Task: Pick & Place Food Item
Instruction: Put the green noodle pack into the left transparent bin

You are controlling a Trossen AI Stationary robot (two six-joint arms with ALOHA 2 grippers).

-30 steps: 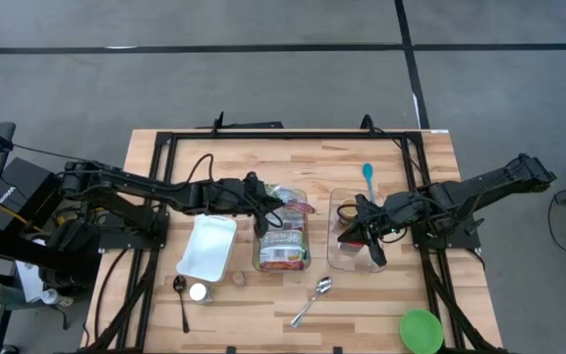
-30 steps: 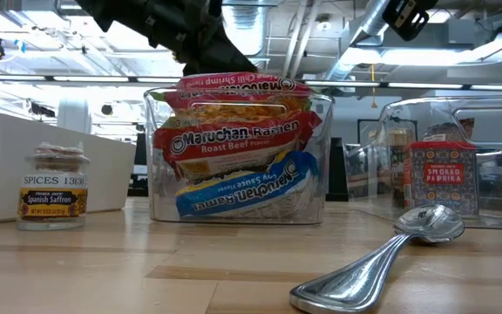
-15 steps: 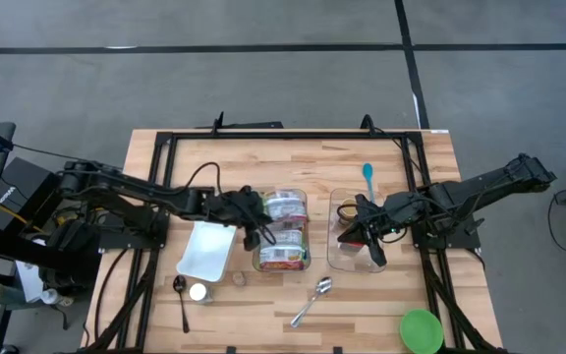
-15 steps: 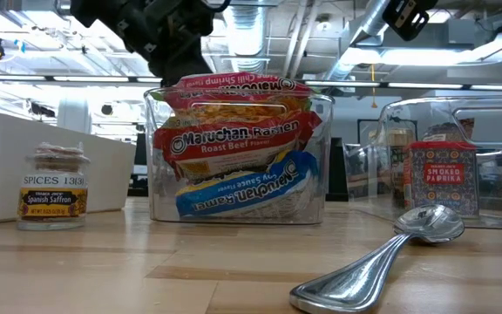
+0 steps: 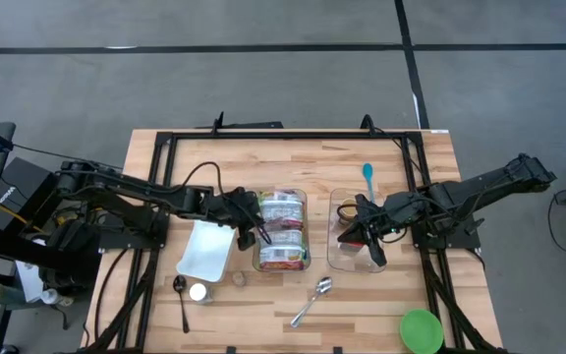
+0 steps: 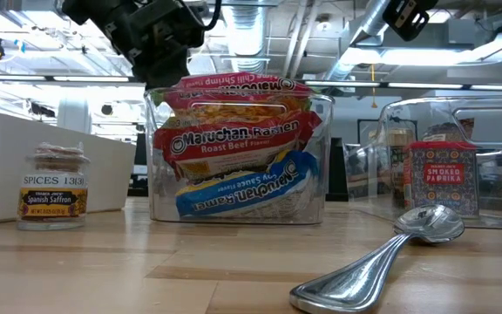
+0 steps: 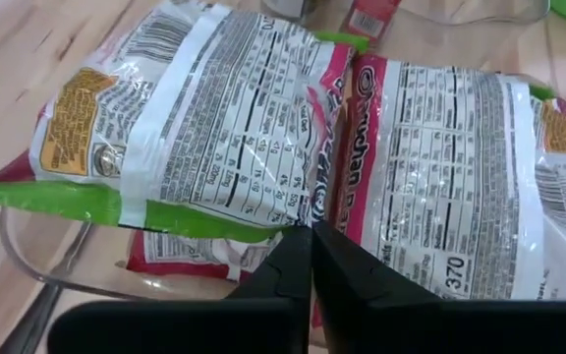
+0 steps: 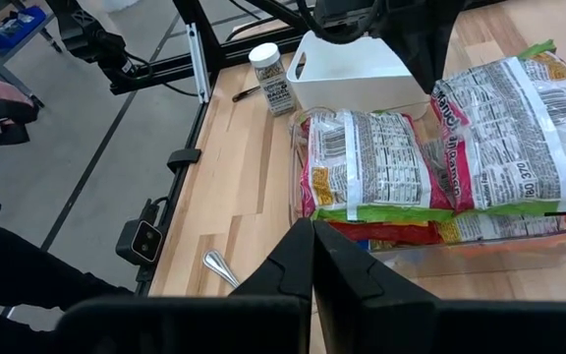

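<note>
Our left tool [image 5: 260,233] was clenched and empty, right above the noodle packs [image 5: 283,228] in their clear box [image 5: 306,264]. Going lower, it could squash them.

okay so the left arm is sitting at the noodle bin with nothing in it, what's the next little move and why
Probably open the left tool and lower it onto a ramen packet in the clear bin. Its fingers are shut on nothing at the bin's edge, beside the white tray, so it needs an open grip before picking. The right tool waits shut over the other bin.
</note>
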